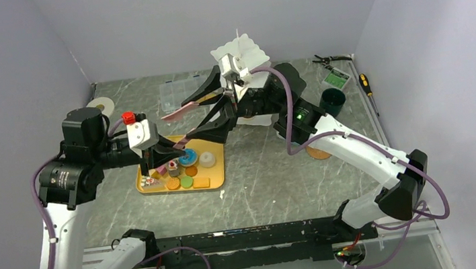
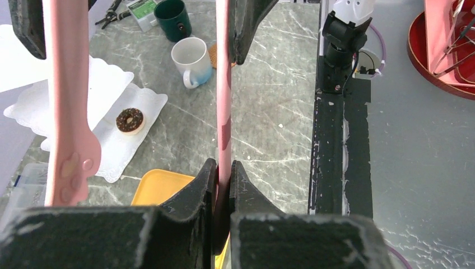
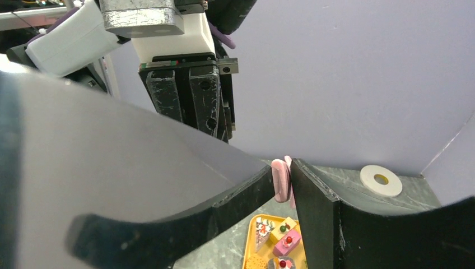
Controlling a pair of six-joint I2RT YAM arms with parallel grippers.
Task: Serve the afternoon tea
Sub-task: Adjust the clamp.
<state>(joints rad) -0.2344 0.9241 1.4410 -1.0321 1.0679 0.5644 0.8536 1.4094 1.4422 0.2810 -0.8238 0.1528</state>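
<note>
The left gripper (image 2: 223, 175) is pinched on one arm of the smooth pink plastic tongs (image 2: 67, 112); the right gripper (image 1: 187, 120) holds its jaws wide, straddling both arms. They should close evenly and gently — the springy arms will likely flex. Small glossy toy pastries (image 1: 188, 157) lie on the flat yellow tray (image 1: 214, 159); one chocolate donut (image 2: 130, 120) sits on the white scalloped stand (image 2: 115, 148).

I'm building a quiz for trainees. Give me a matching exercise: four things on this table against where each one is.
Things:
1. chocolate donut
2. tongs
3. cakes
4. green mug

Places:
A. on the yellow tray
B. next to the white mug
C. on the white plate
D. in the left fingers

Pairs: 1-C, 2-D, 3-A, 4-B
</note>
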